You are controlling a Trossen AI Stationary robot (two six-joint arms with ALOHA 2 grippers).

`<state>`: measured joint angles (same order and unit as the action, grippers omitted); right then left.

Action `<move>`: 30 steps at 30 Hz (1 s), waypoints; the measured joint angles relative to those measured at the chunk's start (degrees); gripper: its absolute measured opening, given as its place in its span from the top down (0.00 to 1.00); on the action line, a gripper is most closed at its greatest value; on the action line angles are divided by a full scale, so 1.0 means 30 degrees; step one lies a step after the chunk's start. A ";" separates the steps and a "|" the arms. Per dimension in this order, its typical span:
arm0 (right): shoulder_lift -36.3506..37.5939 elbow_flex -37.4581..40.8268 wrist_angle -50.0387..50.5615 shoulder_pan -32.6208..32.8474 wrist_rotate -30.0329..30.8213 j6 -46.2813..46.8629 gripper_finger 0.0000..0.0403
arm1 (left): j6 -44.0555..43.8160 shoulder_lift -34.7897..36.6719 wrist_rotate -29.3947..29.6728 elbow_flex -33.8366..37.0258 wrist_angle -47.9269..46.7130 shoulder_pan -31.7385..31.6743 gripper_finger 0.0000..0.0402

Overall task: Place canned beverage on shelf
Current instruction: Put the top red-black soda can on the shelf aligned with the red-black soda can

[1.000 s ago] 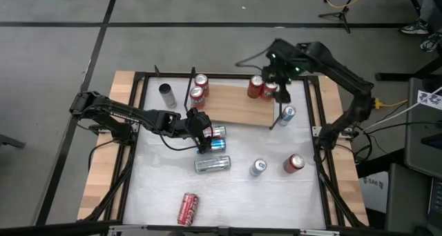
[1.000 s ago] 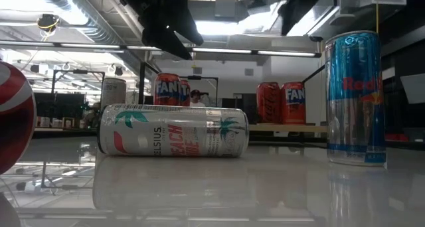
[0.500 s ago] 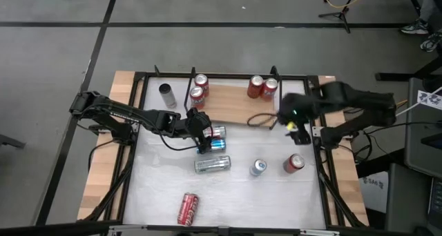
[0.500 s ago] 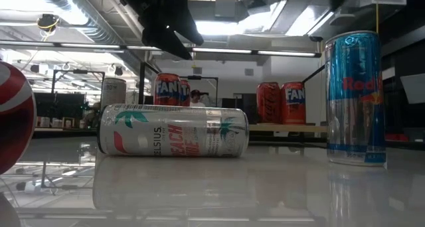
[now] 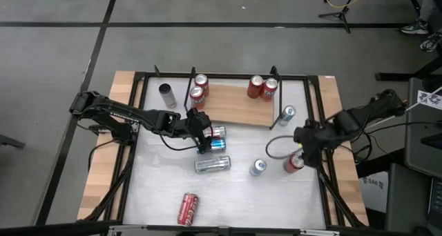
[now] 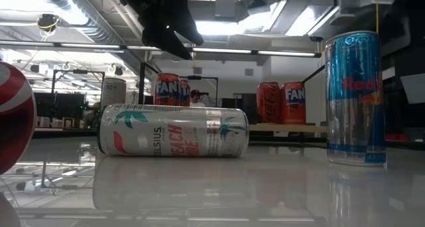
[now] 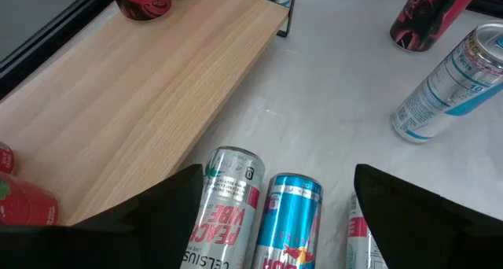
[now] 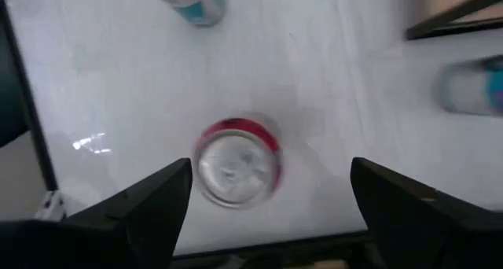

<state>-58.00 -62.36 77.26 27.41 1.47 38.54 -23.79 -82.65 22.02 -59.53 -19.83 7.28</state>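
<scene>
The shelf [image 5: 235,106] is a light wooden board at the table's far side, with two red cans [image 5: 199,88] standing at its left end and two [image 5: 262,87] at its right end. My right gripper [image 5: 304,145] hangs open, pointing down over a red can [image 8: 238,165] that stands upright on the table near the right edge. Its fingers are apart on either side above the can. My left gripper [image 5: 204,130] is open above two cans lying on their sides, a Celsius can [image 7: 224,210] and a blue can [image 7: 287,222], just in front of the shelf.
A white Celsius can [image 5: 212,164] lies on its side mid-table, with a blue can [image 5: 257,168] standing to its right. Another blue can [image 5: 287,113] stands by the shelf's right bracket and a grey can [image 5: 167,92] at the far left. A red cola can [image 5: 188,208] lies near the front edge.
My right gripper has swung from above the shelf's right end toward the table's near right, has come down and has rolled about its own axis. It now hangs over the standing red can. The cans have not moved.
</scene>
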 joint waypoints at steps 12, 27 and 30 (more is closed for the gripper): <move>-0.1204 0.1823 -0.1447 0.5426 0.1681 0.6047 0.17 | 0.0000 0.0000 0.0000 0.0000 -0.0002 0.0002 0.20; -0.1886 0.1837 -0.1294 0.7244 0.4479 0.7236 0.17 | -0.0007 0.0000 -0.0007 0.0000 -0.0002 0.0002 0.20; -0.1886 0.2221 -0.1394 0.7237 0.4553 0.7230 0.17 | -0.0007 0.0000 -0.0001 0.0000 -0.0002 -0.0005 0.20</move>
<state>-63.66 -55.70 73.08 49.12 15.13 60.23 -23.81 -82.65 22.02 -59.53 -19.84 7.27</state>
